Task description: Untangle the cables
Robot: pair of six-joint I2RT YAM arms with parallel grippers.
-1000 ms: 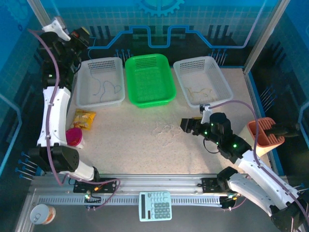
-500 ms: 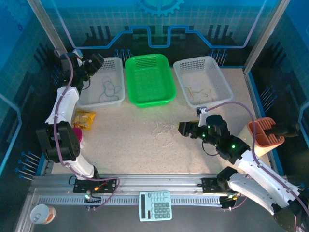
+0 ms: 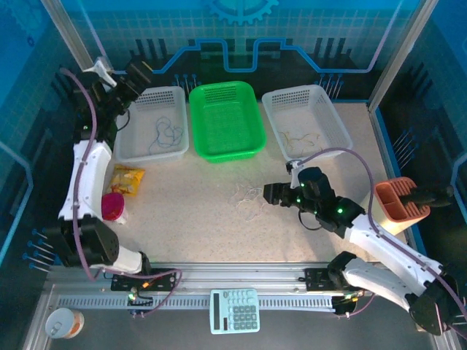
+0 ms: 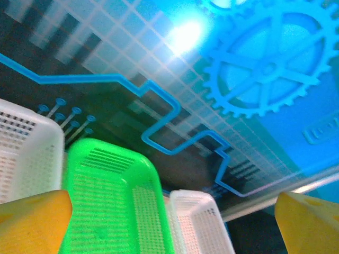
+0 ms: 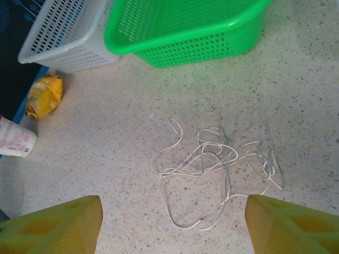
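On the tabletop's (image 5: 95,148) middle, tangled cables (image 5: 217,164) lie before the open right gripper (image 5: 172,217), poised to grasp; left gripper (image 4: 172,211) gapes empty.

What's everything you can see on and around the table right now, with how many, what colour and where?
left white basket: one, white, far left
green basket: one, green, far middle
right white basket: one, white, far right
blue-grey cable: one, in left white basket
yellowish cable: one, in right white basket
tangled cables: one bunch, whitish, table centre
snack packet: one, yellow, left side
pink cup: one, beside snack packet
orange holder: one, right edge
calculator: one, pale green, near rail
paper cup: one, pale, near-left corner
table: one, speckled beige
left gripper: open, above left white basket
right gripper: open, beside tangled cables
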